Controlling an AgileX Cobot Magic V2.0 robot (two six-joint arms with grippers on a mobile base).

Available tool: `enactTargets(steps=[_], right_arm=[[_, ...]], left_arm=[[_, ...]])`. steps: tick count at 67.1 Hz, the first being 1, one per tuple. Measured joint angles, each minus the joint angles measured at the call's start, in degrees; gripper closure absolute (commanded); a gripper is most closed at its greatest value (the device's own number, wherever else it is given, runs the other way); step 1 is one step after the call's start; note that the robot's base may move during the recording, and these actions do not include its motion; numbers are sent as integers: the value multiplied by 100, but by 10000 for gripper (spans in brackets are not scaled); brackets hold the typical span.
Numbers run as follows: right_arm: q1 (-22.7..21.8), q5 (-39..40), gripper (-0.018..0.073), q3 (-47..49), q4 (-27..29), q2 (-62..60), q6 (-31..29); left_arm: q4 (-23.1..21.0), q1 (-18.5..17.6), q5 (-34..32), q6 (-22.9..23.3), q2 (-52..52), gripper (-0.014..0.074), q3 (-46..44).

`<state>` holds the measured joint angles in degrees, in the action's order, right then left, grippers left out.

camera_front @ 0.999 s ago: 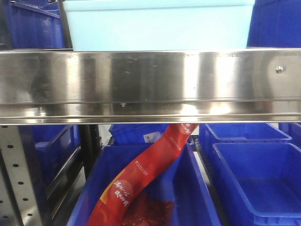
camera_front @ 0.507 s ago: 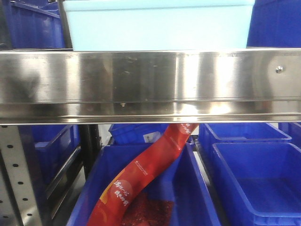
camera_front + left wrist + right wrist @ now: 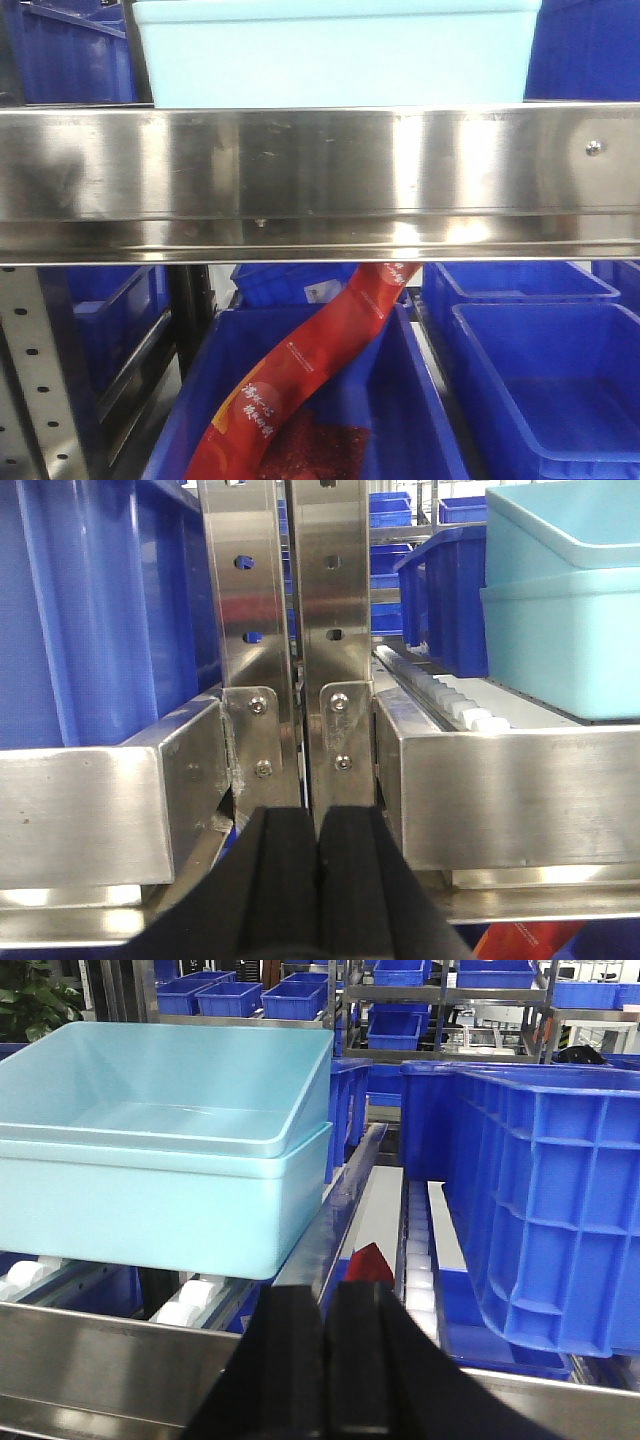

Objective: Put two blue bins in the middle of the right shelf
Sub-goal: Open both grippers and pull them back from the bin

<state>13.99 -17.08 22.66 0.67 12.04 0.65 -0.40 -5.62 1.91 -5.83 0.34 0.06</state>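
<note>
Two pale blue bins [image 3: 165, 1175] sit nested one inside the other on the white rollers of the shelf tier; the upper one is tilted. In the front view the bins [image 3: 335, 55] stand just behind the broad shiny steel rail [image 3: 320, 180] of the right shelf middle. The left wrist view shows the bins [image 3: 565, 610] at the right. My left gripper [image 3: 318, 825] is shut and empty, in front of the rack uprights. My right gripper [image 3: 327, 1305] is shut and empty, before the rail, right of the bins.
Dark blue crates [image 3: 540, 1200] stand on the same tier right of the bins, another crate [image 3: 100, 610] on the left rack. Below the rail, a red snack bag [image 3: 300, 380] sticks up out of a dark blue crate [image 3: 420, 400]. Steel uprights [image 3: 290, 630] divide the racks.
</note>
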Motion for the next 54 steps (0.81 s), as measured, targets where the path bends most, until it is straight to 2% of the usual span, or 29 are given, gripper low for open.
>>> enactTargets(steps=[29, 46, 54], right_arm=[[-70, 149, 721, -63, 0, -11, 0], [-1001, 1184, 721, -861, 232, -39, -95], [-1224, 1389, 721, -1423, 290, -319, -106]], left_arm=[[0, 0, 0, 0, 0, 707, 0], [0, 0, 0, 0, 0, 707, 0], [0, 0, -10, 0, 0, 707, 0]])
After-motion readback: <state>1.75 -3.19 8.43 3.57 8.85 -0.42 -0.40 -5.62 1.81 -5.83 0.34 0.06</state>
